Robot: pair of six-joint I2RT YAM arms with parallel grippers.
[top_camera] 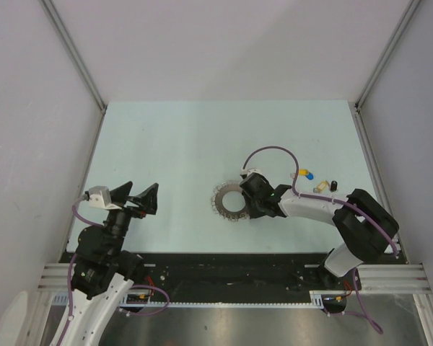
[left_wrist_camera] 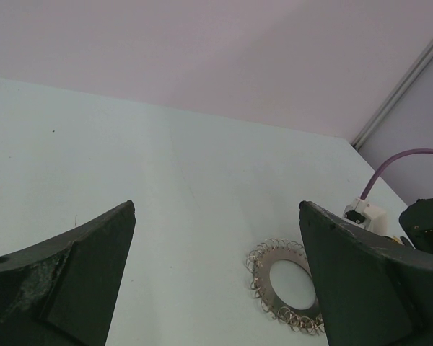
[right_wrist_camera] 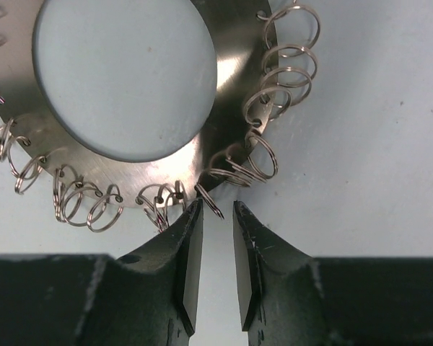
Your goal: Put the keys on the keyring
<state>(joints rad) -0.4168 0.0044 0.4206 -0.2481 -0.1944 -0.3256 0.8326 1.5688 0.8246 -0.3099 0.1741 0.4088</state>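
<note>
The keyring (top_camera: 229, 200) is a flat silvery disc with a wide round hole and small wire loops all round its edge, lying flat on the table. My right gripper (top_camera: 245, 207) is at its right rim. In the right wrist view the jaws (right_wrist_camera: 218, 209) stand a narrow gap apart, and one edge loop (right_wrist_camera: 211, 202) of the keyring (right_wrist_camera: 238, 72) pokes between the tips, against the left finger, not clamped. Three tiny keys lie behind the right arm: yellow and blue (top_camera: 304, 174), pale (top_camera: 320, 189) and black (top_camera: 333, 185). My left gripper (top_camera: 137, 193) hovers wide open far left, well away from the keyring (left_wrist_camera: 266, 261).
A purple cable (top_camera: 270, 151) arcs over the right wrist, above the table between the ring and the keys. White walls with metal rails (top_camera: 76, 58) close in the table on three sides. The black base strip (top_camera: 224, 270) runs along the near edge.
</note>
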